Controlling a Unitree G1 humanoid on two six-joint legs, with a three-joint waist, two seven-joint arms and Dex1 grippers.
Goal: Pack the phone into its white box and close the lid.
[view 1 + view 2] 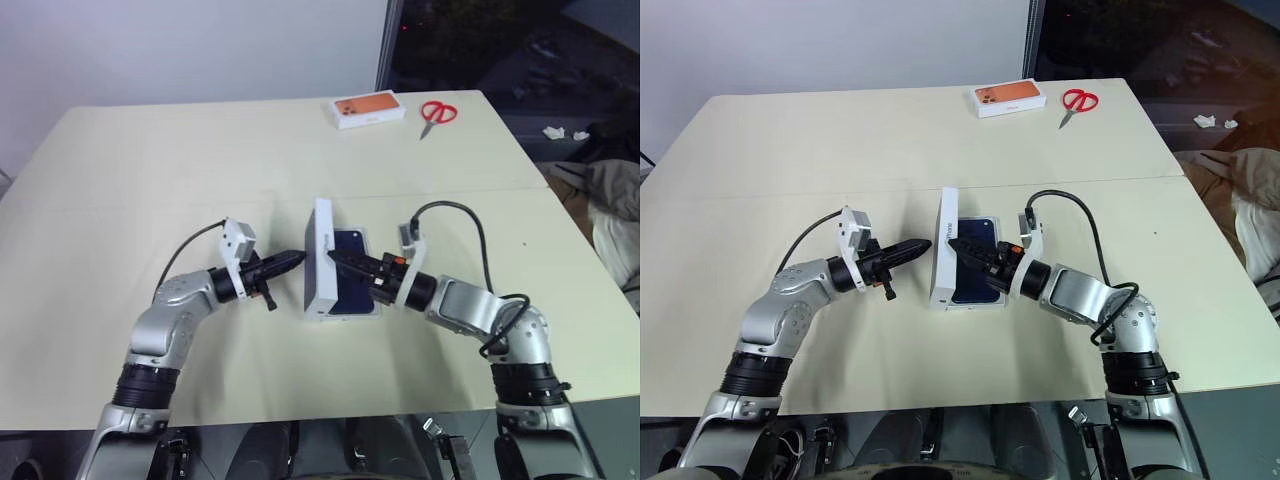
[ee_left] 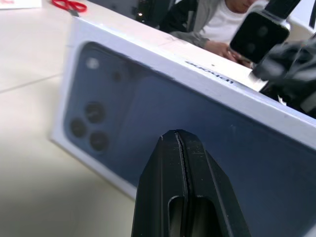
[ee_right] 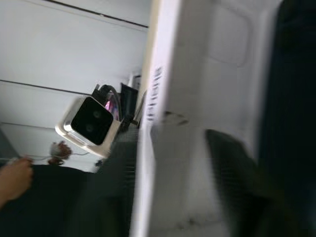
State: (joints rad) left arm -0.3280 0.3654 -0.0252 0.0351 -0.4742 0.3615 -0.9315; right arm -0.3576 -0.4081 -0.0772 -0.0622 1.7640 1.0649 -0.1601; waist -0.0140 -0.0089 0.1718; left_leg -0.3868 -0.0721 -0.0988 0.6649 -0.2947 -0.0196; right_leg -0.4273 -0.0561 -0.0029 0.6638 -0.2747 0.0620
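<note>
At the far edge of the cream table (image 1: 150,180), we see an orange-topped box (image 1: 367,110) lying flat, its white sides showing. Just to its right sit red-handled scissors (image 1: 437,114), blades pointing toward the near side. The two lie close together but apart. Beyond the table's right edge we make out the grey-beige and white clothes of a seated person. In the left wrist view, a person in a white top (image 2: 227,19) sits in the background.
</note>
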